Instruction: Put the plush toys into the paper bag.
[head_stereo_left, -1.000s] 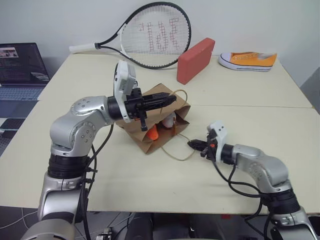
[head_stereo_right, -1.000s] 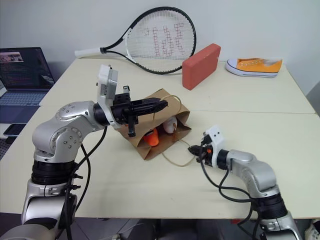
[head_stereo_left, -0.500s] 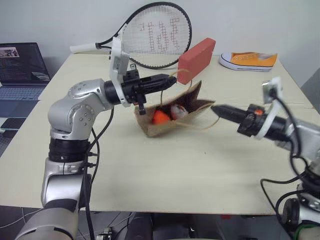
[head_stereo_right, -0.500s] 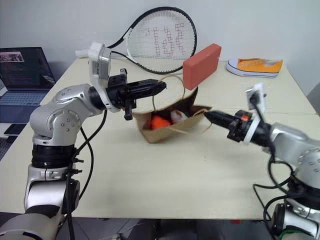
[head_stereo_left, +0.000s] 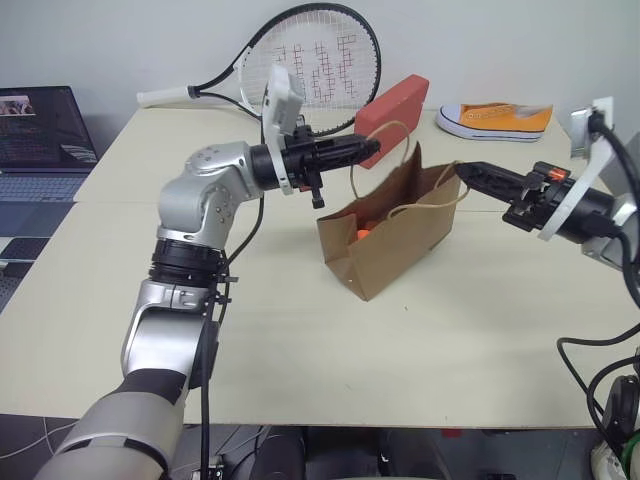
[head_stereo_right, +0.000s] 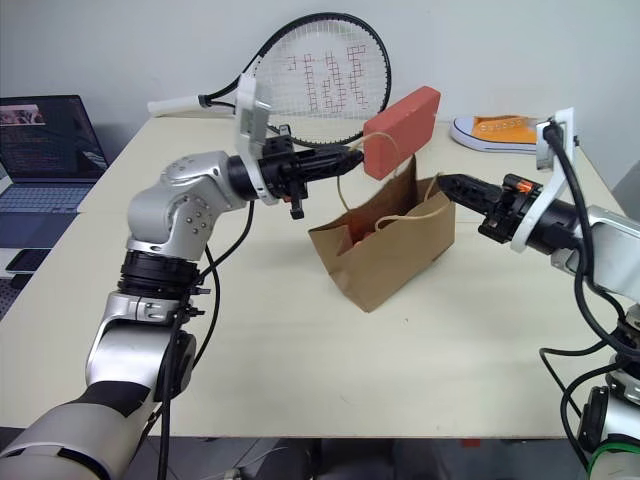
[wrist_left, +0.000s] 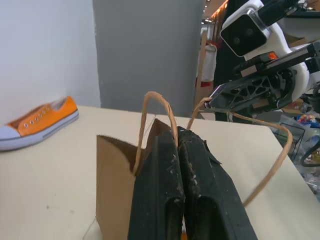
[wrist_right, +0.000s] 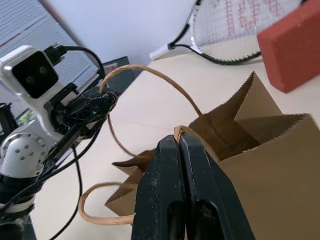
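Centre frame in the left eye view, the paper bag (head_stereo_left: 388, 238) stands upright on the cream surface (head_stereo_left: 300, 340), mouth up, with a spot of orange, probably the carrot toy (head_stereo_left: 362, 234), showing just inside its near rim. From the left of the frame the left tool (head_stereo_left: 367, 150) reaches in level, its 2 fingers pressed together on the rear loop handle (head_stereo_left: 385, 133). From the right, the right tool (head_stereo_left: 466, 171) is likewise clamped, on the front loop handle (head_stereo_left: 432, 204).

Right eye view: the same layout, the bag at centre between the 2 tools, a tennis racket (head_stereo_right: 320, 70), a red block (head_stereo_right: 402, 117) and an orange sneaker (head_stereo_right: 508, 131) along the top of the frame, a laptop (head_stereo_right: 45, 150) at far left.

Left wrist view: the black fingers (wrist_left: 165, 185) rise from the bottom, closed with the handle cord pinched between them; the bag's serrated edge sits at lower left.

Right wrist view: closed fingers (wrist_right: 172, 195) grip the cord at the bag's rim, with the open mouth at right of centre.

By my judgement the bag is light and thin, prone to crumpling or tipping. The twisted cords are the strongest hold, though a sharp pull could tear their glued ends. The white egg toy cannot be made out.
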